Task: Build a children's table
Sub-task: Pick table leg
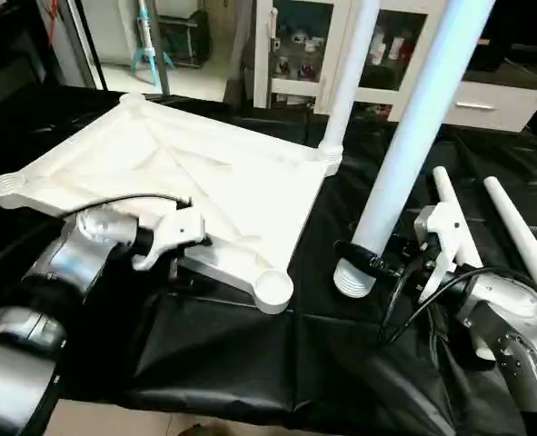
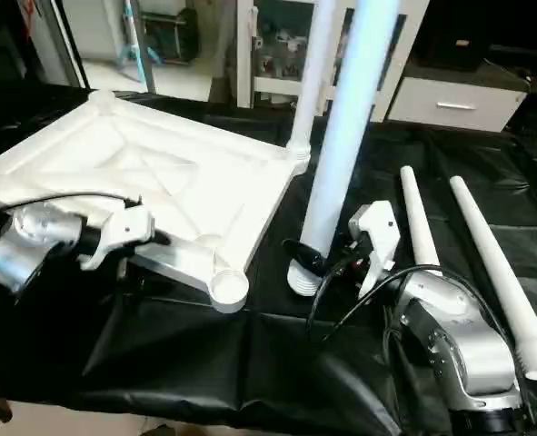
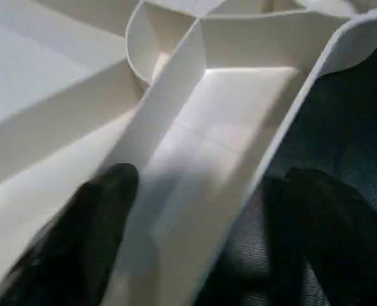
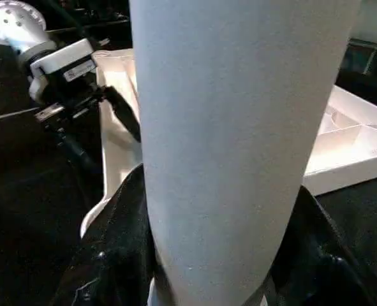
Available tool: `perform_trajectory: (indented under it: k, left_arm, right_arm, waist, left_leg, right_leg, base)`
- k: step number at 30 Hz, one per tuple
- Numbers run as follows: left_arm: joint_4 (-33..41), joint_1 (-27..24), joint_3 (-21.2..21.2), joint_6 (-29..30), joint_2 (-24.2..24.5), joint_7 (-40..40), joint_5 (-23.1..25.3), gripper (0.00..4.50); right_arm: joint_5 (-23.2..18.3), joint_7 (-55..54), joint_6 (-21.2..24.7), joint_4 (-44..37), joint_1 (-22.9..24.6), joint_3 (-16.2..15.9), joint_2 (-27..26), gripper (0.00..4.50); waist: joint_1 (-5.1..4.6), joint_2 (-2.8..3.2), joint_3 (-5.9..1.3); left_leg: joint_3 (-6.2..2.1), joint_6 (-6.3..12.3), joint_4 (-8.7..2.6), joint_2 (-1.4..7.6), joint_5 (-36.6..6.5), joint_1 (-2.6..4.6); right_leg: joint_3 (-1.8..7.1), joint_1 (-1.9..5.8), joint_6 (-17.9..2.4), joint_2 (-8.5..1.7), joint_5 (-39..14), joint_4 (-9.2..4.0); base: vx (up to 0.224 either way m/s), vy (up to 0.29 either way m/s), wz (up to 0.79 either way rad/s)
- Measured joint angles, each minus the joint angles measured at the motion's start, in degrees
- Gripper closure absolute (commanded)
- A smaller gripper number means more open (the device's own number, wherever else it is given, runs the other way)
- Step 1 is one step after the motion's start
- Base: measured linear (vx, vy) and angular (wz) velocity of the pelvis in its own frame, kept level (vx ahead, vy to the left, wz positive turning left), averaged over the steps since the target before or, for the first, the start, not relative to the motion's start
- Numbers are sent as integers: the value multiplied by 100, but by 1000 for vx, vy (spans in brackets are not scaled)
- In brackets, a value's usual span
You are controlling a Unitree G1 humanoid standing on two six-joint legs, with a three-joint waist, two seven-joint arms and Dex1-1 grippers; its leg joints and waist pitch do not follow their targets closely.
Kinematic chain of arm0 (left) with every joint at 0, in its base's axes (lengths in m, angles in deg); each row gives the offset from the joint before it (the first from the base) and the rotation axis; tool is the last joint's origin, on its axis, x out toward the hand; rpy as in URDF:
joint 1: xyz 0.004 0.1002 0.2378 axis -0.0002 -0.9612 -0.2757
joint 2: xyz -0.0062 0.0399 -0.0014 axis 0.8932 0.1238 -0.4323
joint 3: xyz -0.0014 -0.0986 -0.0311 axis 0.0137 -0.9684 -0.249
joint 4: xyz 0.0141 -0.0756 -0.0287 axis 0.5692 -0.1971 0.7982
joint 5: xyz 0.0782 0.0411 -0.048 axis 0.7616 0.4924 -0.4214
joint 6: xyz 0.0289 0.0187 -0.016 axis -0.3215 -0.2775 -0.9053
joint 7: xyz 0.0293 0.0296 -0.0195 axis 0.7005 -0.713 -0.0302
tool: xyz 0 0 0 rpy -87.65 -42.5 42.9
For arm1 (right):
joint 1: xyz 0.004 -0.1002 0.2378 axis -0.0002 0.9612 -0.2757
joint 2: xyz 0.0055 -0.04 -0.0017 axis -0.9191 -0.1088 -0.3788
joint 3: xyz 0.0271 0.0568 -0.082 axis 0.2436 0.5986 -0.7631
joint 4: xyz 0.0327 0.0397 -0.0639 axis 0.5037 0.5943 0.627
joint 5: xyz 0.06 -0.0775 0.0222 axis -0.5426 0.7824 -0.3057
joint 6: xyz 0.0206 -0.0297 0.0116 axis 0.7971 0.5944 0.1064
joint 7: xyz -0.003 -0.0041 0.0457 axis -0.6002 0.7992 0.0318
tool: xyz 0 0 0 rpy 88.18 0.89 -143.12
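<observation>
The upturned children's table top (image 1: pixel 204 173) lies ribs-up toward the black-clothed work table's (image 1: pixel 250 363) left side. The left gripper (image 3: pixel 194 210), fingers apart, straddles its near edge wall. The right gripper (image 1: pixel 363 259) clamps an upright leg (image 1: pixel 413 127). Another leg (image 1: pixel 345 82) stands in the far corner socket; two legs (image 2: pixel 491 263) lie near the right edge.

You see the top (image 1: pixel 204 173) lying underside up at left on the work table (image 1: pixel 250 363). One leg (image 1: pixel 345 82) stands in its upper-right corner; another leg (image 1: pixel 413 136) stands right of centre; two legs (image 2: pixel 486 254) lie at far right.
</observation>
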Motion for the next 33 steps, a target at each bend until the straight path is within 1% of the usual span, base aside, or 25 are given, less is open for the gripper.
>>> perform_trajectory:
  k: [1,2,7,8,12,15,16,17,18,22,23,24,27,30,33]
  left_arm:
    - [-92,55,37,-68,-14,27,45,57]
    - [-152,102,91,-102,-23,53,84,83]
    - [-407,248,254,-313,-93,276,266,100]
    - [-446,261,273,-340,-111,320,299,116]
    - [-829,455,328,-583,-227,388,413,157]
    - [-1000,516,338,-670,-255,412,462,181]
    - [-1027,521,348,-673,-256,449,492,181]
    - [-1052,524,366,-674,-259,473,519,189]
    - [-1061,524,376,-676,-261,493,530,208]
    - [-1202,613,396,-743,-285,479,626,225]
    - [-1233,624,396,-770,-285,461,638,246]
    - [-1246,625,396,-785,-291,438,645,246]
    - [-1256,625,381,-796,-328,379,646,274]
    - [-1232,619,371,-757,-363,395,641,285]
    - [-1182,603,371,-689,-362,412,645,312]
  right_arm:
    - [2,19,0,1,0,-1,0,264]
    - [2,32,-1,1,-1,-2,0,264]
    - [15,59,-8,24,-6,-22,3,264]
    - [17,61,-11,24,-7,-34,3,264]
    - [22,80,-15,25,-11,-106,4,264]
    - [29,98,-16,26,-11,-123,4,264]
    - [31,110,-17,26,-11,-124,5,264]
    - [32,127,-18,26,-11,-125,5,264]
    - [33,140,-19,26,-11,-126,5,264]
    - [33,144,-22,26,-11,-138,5,264]
    - [33,144,-22,26,-11,-141,5,264]
    - [33,144,-22,26,-11,-141,5,264]
    - [33,142,-23,26,-11,-140,4,264]
    - [32,140,-23,26,-11,-140,2,264]
    - [33,137,-23,26,-11,-140,1,264]
  waist:
    - [0,0,0]
    - [0,0,0]
    - [2,0,0]
    - [2,0,0]
    - [6,0,0]
    - [4,0,0]
    - [4,0,0]
    - [4,0,0]
    - [4,0,0]
    - [6,0,0]
    - [6,1,0]
    - [5,1,1]
    - [7,1,1]
    - [7,2,1]
    - [6,2,1]
  left_leg:
    - [6,0,0,3,0,1]
    - [8,0,0,4,0,1]
    - [13,-6,-2,13,2,0]
    - [14,-7,-2,14,3,0]
    - [16,-10,-2,16,5,0]
    - [17,-10,-2,17,5,0]
    - [17,-10,-2,17,5,0]
    - [18,-10,-2,17,5,0]
    - [18,-10,-2,18,5,-1]
    - [19,-10,-2,18,5,0]
    - [20,-10,-2,19,5,0]
    - [20,-10,-2,19,5,0]
    - [20,-10,-2,19,5,-1]
    - [21,-10,-2,20,5,-1]
    - [21,-10,-2,20,5,0]
  right_leg:
    - [1,0,0,-1,0,0]
    - [0,0,0,-1,0,0]
    - [-6,-3,0,-1,0,0]
    - [-7,-3,0,-1,0,0]
    - [-8,-2,-1,-1,1,1]
    - [-8,-2,-1,-1,1,1]
    - [-8,-2,-1,-1,1,1]
    - [-9,-2,-1,-1,1,1]
    - [-9,-3,-1,-1,1,1]
    - [-9,-2,-1,-1,1,1]
    - [-9,-2,-2,-1,1,1]
    - [-8,-2,-1,-1,1,1]
    - [-9,-2,-2,-1,1,1]
    - [-9,-2,-2,-1,1,1]
    - [-9,-2,-2,-1,1,1]
  base:
    - [0,0,0]
    - [0,0,0]
    - [0,0,0]
    - [0,0,0]
    - [0,0,0]
    - [0,0,0]
    - [0,0,0]
    - [0,0,0]
    - [0,0,0]
    - [0,0,0]
    - [0,0,0]
    - [0,0,0]
    - [0,0,0]
    - [0,0,0]
    - [0,0,0]
